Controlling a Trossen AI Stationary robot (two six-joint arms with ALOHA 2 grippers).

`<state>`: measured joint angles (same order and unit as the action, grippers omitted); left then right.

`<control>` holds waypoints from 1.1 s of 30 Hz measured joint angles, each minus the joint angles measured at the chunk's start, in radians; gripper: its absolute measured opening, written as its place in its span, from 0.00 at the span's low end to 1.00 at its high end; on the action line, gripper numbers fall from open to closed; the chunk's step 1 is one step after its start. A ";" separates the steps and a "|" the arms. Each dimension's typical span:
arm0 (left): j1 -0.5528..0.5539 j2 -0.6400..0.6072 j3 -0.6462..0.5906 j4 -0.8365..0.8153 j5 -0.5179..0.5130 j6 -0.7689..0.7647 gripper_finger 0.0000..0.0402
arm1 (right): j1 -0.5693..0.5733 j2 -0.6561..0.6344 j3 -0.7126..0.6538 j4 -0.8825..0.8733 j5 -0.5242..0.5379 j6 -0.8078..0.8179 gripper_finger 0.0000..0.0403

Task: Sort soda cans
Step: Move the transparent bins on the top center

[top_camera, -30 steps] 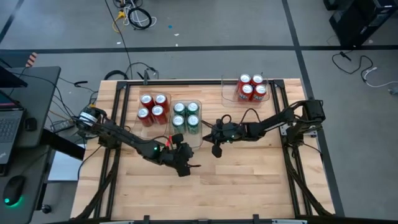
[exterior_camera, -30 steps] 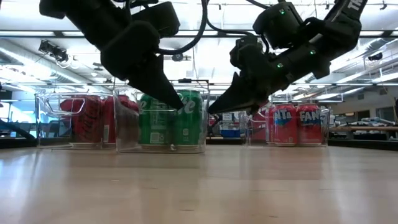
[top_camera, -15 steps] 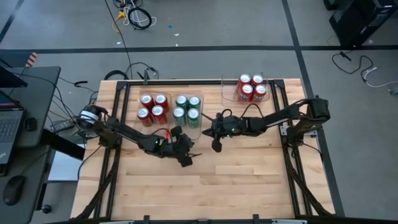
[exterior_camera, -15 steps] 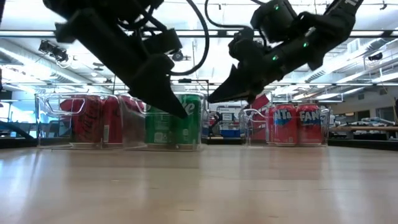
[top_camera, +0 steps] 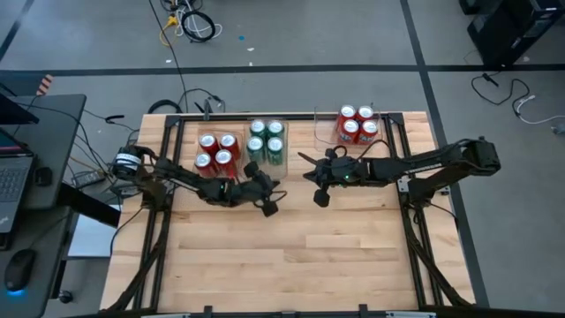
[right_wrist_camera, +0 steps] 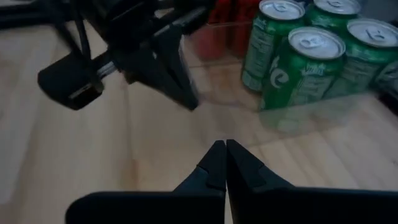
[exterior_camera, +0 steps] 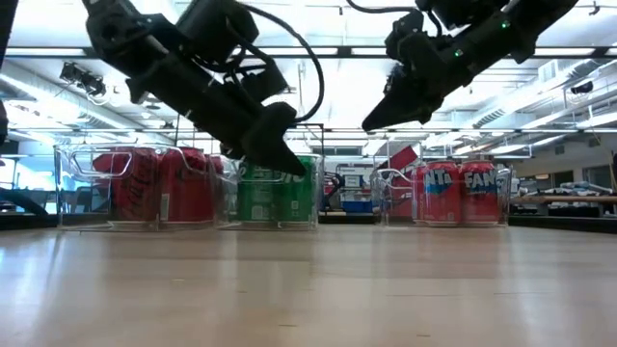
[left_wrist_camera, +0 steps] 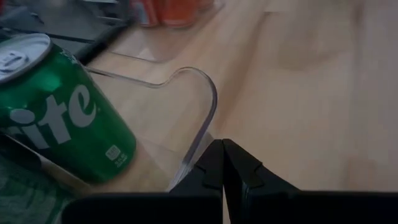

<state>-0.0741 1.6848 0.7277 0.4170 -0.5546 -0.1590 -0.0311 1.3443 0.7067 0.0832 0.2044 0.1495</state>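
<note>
High view: green Sprite cans' bin [top_camera: 266, 163] pushed back level with red cans [top_camera: 216, 151]; left hand [top_camera: 270, 208] and right hand [top_camera: 320, 200] pinched closed, empty, still moving.

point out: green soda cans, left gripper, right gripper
Four green-bodied soda cans in clear plastic bin [top_camera: 266, 142], high view, silver tops.
Left dark two-finger gripper [top_camera: 269, 208], high view, shut fingertips.
Right dark two-finger gripper [top_camera: 320, 199], high view, shut fingertips.

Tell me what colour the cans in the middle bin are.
Green cans, clearest in the right wrist view.
</note>
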 joint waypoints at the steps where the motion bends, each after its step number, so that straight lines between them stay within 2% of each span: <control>1: 0.014 0.000 0.000 0.008 -0.001 0.014 0.00 | 0.000 -0.004 0.000 -0.008 0.011 -0.002 0.00; 7: 0.099 0.000 0.000 0.038 -0.002 0.055 0.00 | -0.004 -0.006 -0.001 -0.071 0.048 -0.018 0.00; 9: 0.125 0.000 0.000 0.040 0.018 0.070 0.00 | -0.017 -0.014 -0.001 -0.108 0.090 -0.001 0.00; 12: 0.152 0.000 0.000 0.056 0.050 0.077 0.00 | -0.058 -0.032 -0.001 -0.150 0.147 0.054 0.00; 15: 0.158 0.000 0.000 0.075 0.072 0.077 0.00 | -0.120 -0.039 -0.002 -0.157 0.160 0.105 0.02; 18: 0.158 0.000 0.000 0.080 0.075 0.080 0.00 | -0.182 -0.038 -0.002 -0.142 0.162 0.118 0.09; 26: 0.165 0.000 0.000 0.089 0.091 0.082 0.00 | -0.323 -0.016 -0.002 -0.110 0.154 0.143 0.38; 30: 0.165 0.000 0.001 0.089 0.101 0.083 0.00 | -0.362 0.010 -0.002 -0.055 0.052 0.139 0.43; 33: 0.165 0.000 0.001 0.097 0.105 0.082 0.00 | -0.391 0.054 -0.002 -0.009 0.028 0.138 0.42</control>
<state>0.0906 1.6852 0.7288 0.5139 -0.4491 -0.0768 -0.4219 1.3980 0.7052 0.0745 0.2322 0.2880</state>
